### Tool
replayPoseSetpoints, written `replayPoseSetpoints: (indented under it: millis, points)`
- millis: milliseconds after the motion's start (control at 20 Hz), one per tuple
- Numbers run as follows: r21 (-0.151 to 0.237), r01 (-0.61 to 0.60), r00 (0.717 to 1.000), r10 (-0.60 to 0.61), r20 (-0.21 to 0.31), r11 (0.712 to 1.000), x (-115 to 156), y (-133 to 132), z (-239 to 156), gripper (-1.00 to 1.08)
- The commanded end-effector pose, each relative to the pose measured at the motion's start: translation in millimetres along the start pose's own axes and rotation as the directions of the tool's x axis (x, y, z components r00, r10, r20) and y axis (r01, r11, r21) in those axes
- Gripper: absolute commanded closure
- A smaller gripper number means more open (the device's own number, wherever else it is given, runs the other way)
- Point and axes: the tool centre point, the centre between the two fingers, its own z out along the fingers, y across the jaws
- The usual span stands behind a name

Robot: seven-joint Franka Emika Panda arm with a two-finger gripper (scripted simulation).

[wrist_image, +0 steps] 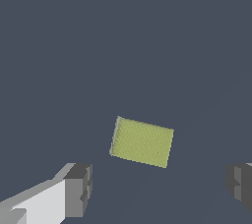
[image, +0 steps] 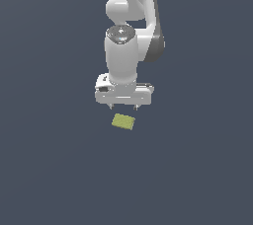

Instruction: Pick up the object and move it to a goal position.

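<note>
1. My gripper (image: 124, 106) hangs above the dark surface (image: 54, 169), fingers pointing down and spread wide, holding nothing.

2. The object, a small flat yellow-green block (image: 123, 122), lies on that surface just below my fingertips, apart from them and turned a little askew.

3. In the wrist view the yellow-green block (wrist_image: 142, 142) sits ahead of the gap between my two fingers (wrist_image: 78, 188), neither pad touching it; it looks narrower than the opening, so I judge it will fit between the pads.

4. Progress, as I read it: the pick has not begun. The block is unlifted, and no goal marker shows in either view, so I cannot say where it must go.

5. What is left, in my judgement: centre my gripper over the block, match its slight turn, descend, pinch it, lift, then carry it to the goal.

6. The block is thin and lies flat, so my fingers likely must drop almost to the surface to catch its edges.
</note>
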Motion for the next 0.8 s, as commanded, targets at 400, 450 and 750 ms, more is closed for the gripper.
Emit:
replayPoseSetpoints:
  millis: [400, 450, 750]
  points:
    - [0.003, 0.052, 0.999, -0.052, 0.016, 0.999, -4, -13, -3, -0.92]
    - [0.003, 0.055, 0.998, -0.055, 0.018, 0.998, -5, -15, -3, -0.92]
    - [0.003, 0.060, 0.998, -0.060, 0.018, 0.998, -5, -14, -2, -0.92]
